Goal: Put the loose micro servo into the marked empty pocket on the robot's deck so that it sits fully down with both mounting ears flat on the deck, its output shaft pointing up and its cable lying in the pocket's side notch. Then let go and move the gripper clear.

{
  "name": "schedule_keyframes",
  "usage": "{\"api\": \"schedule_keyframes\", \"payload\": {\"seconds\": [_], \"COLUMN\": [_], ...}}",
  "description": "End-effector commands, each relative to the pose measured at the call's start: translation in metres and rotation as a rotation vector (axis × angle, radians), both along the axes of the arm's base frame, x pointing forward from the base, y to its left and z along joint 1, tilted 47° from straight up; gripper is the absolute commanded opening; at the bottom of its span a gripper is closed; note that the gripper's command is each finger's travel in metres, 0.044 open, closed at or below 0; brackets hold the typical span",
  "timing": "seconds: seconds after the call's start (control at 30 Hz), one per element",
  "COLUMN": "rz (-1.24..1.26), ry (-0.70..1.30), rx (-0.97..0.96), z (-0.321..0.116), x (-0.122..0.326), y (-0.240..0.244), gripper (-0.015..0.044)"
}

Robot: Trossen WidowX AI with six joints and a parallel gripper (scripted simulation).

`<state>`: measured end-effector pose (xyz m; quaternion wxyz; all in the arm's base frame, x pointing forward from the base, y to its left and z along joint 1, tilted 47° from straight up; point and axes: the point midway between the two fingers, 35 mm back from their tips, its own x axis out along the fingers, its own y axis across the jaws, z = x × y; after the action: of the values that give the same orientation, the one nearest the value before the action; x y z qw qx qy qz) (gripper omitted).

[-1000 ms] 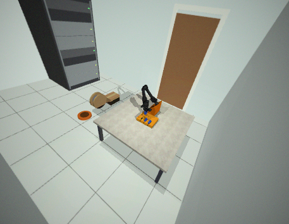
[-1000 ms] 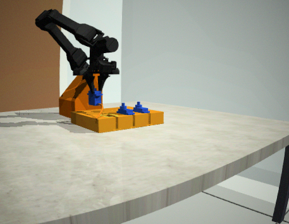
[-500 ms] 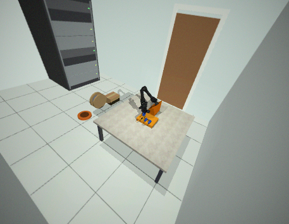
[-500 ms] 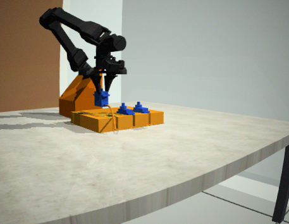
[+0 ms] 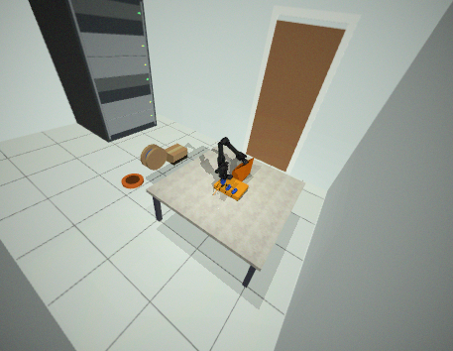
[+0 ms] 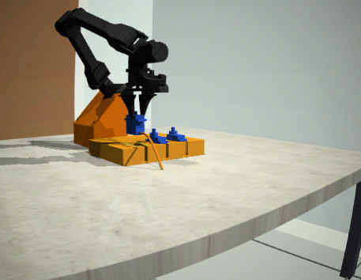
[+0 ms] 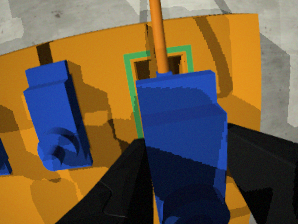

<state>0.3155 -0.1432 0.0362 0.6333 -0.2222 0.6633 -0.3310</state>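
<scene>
The loose blue micro servo [image 6: 136, 126] [image 7: 182, 125] is between the fingers of my gripper [image 6: 137, 114] [image 7: 182, 141], which is shut on it. In the exterior view it hangs upright above the orange deck [image 6: 108, 152] [image 7: 245, 75], ears near the top and body below. Its shaft end is mostly hidden by the fingers there. Its orange cable [image 6: 155, 147] [image 7: 157, 30] runs out over the deck edge and droops. The green-marked pocket [image 7: 130, 75] lies below the servo's cable end in the wrist view; the servo covers part of it, and the cable passes over the pocket's notch side.
Two seated blue servos [image 6: 157, 138] [image 6: 176, 137] stand in the deck, beside the held one; the nearer also shows in the wrist view [image 7: 55, 110]. The orange arm mount [image 6: 100, 119] [image 5: 243, 170] stands behind the deck on the table [image 6: 231, 190] [image 5: 205, 198].
</scene>
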Motion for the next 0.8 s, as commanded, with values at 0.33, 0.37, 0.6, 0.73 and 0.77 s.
{"api": "schedule_keyframes", "payload": {"seconds": [0.33, 0.37, 0.6, 0.73, 0.77], "rz": [0.003, 0.003, 0.003, 0.003, 0.003], "ry": [0.004, 0.004, 0.004, 0.004, 0.004], "rx": [-0.006, -0.006, -0.007, -0.007, -0.007], "z": [-0.009, -0.010, -0.012, -0.012, -0.012], "x": [0.003, 0.003, 0.002, 0.002, 0.002], "y": [-0.012, -0.013, -0.016, -0.016, -0.016], "gripper": [0.0000, 0.0000, 0.0000, 0.0000, 0.0000]}}
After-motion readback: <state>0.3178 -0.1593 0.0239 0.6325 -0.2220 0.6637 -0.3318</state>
